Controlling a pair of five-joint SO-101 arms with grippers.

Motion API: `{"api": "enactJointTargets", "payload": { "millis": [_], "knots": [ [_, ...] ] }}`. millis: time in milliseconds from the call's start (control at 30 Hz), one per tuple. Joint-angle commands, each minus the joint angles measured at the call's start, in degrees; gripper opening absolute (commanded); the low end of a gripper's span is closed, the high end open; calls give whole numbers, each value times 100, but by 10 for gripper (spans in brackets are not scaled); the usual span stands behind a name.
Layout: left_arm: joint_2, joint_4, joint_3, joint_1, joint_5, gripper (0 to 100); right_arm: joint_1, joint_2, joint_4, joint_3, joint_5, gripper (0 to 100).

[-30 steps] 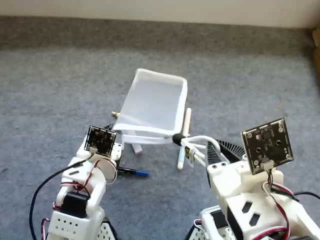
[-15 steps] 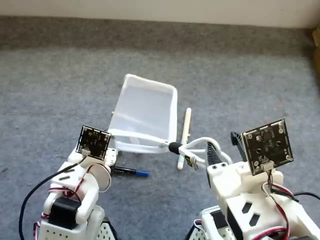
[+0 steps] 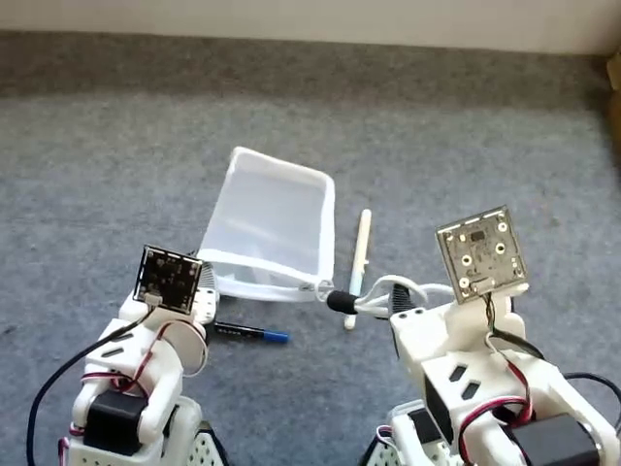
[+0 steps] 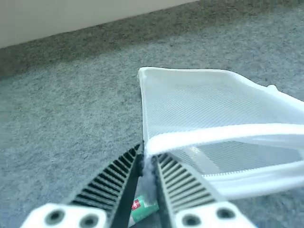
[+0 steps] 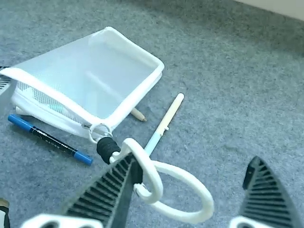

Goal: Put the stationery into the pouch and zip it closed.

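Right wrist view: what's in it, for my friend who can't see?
A white mesh pouch lies on grey carpet, a blue pen and a white pen beside it. Up close, the open gripper has a white hook by the zip ring.

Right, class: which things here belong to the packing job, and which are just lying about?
For the job: pouch, blue pen, white pen, pencil.
Just there: carpet, wall.

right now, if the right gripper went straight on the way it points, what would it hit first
Probably the white pull loop between the open fingers of the right gripper, hooked around one of them. Past it lies the white pen on the carpet; depth is hard to judge.
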Motion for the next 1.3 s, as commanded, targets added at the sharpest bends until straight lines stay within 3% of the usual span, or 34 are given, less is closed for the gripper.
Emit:
{"api": "enactJointTargets", "payload": {
  "millis": [0, 300, 533, 1067, 1267],
  "knots": [
    [4, 105, -655, -207, 35, 7, -84, 4, 31, 400, -53, 324],
    [13, 369, -1218, -215, 158, 7, -927, 13, -312, 1754, -53, 324],
    [84, 387, -1385, -251, 396, 7, -980, 22, -567, 1842, -316, 324],
    [3116, 387, -3336, -734, 870, 7, -242, 66, -1578, 1886, -457, 269],
    [4040, 387, -3925, -796, 1029, 7, -233, 1235, -1604, 1824, -475, 268]
  ]
}}
